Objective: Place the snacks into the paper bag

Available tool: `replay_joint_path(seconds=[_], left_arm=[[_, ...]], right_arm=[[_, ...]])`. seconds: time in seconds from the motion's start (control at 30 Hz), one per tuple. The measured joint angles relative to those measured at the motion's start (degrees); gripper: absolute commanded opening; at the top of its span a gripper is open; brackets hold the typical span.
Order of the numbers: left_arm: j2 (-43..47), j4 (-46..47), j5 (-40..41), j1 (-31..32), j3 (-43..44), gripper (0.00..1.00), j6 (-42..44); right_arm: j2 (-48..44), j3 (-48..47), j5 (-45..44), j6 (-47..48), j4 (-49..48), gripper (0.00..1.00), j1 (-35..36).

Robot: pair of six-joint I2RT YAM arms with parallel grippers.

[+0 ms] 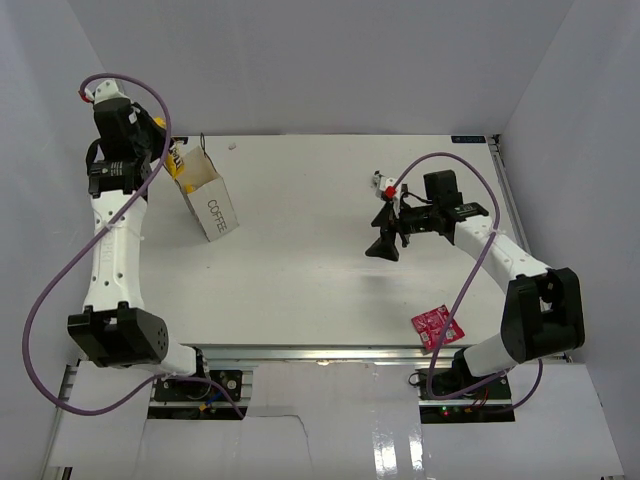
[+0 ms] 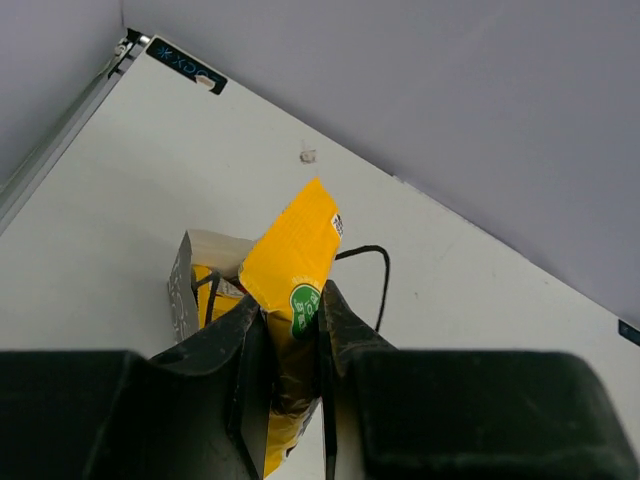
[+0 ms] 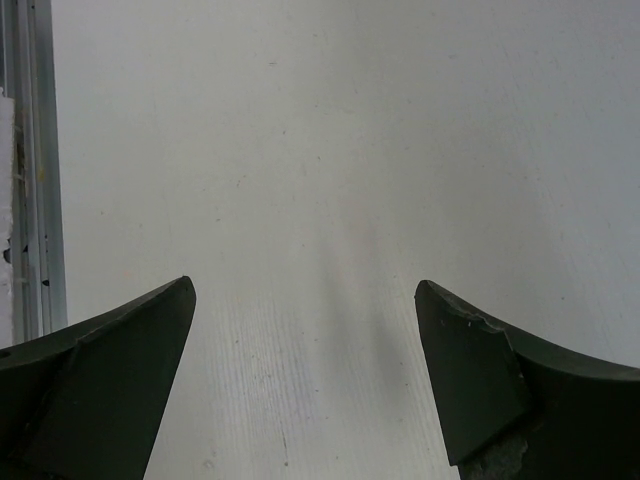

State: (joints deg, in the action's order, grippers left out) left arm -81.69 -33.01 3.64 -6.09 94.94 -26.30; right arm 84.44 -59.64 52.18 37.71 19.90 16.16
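Note:
Above the open mouth of the white paper bag, which has "COFFEE" printed on its side, my left gripper is shut on a yellow snack packet. The bag stands tilted near the table's back left corner. Another yellow packet shows inside it, and a thin dark handle loops out to the right. A pink-red packet lies flat at the front right, near the table edge. My right gripper hangs over the middle right of the table, open, with only bare table between its fingers.
Grey walls close in the table at the back and on both sides. A metal rail runs along the table's left edge by the bag. The right arm's base stands just in front of the pink-red packet.

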Motion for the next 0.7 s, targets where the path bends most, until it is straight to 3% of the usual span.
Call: replay_joint_path(seconds=[0.27,0.37,0.47,0.53,0.6,0.63,0.7], left_arm=[[-7.32,2.03,-1.79,-0.59,0.07,0.09,1.64],[-9.05,3.48,-3.26,-0.59,0.04,0.17,1.88],[-9.84,5.16,-4.66,-0.59,-0.57,0.30,1.95],[-9.84,5.70,-5.31,-0.59,-1.38,0.51,2.14],[-9.84,6.54,-5.68,-0.59,-2.25,0.61,2.45],[-9.84,6.80,-5.79,-0.59,-2.71,0.68,2.56],[-9.84,7.23,-6.05,-0.59,-3.41,0.73,2.73]], right_arm=[[-1.77,0.50,0.04,0.20,0.20,0.96,-3.06],[-1.92,0.50,0.09,0.46,0.85,0.96,-3.85],[-1.97,0.50,0.46,1.44,1.81,0.96,-4.44],[-1.97,0.50,0.83,3.30,3.39,0.97,-4.68],[-1.95,0.48,1.49,6.58,5.60,0.97,-4.92],[-1.88,0.31,2.27,11.47,8.11,0.97,-4.96],[-1.42,-0.17,3.23,22.32,15.45,0.98,-5.11]])
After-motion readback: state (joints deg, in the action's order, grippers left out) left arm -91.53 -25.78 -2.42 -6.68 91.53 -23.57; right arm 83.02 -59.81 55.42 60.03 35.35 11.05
